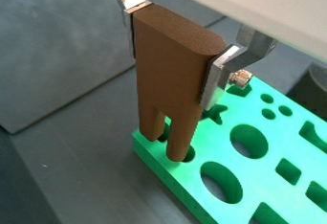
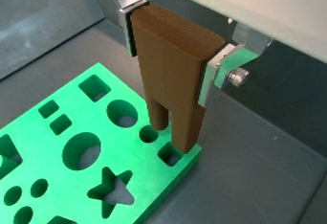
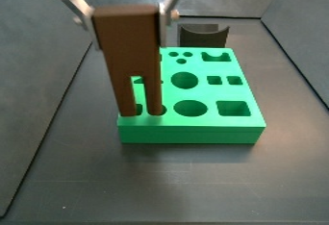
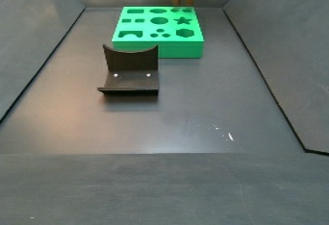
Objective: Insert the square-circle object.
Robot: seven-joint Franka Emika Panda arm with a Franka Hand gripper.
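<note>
The square-circle object is a tall brown block ending in two long pegs. It stands upright, clamped at its block end between the silver fingers of my gripper. It shows in both wrist views and in a side view, with the gripper above it. Its peg tips are just off two holes at the edge of the green board, also seen in the other views.
The green board carries several other shaped holes, among them a star and circles. The dark fixture stands on the grey floor beside the board, and shows behind it in a side view. Dark walls ring the floor.
</note>
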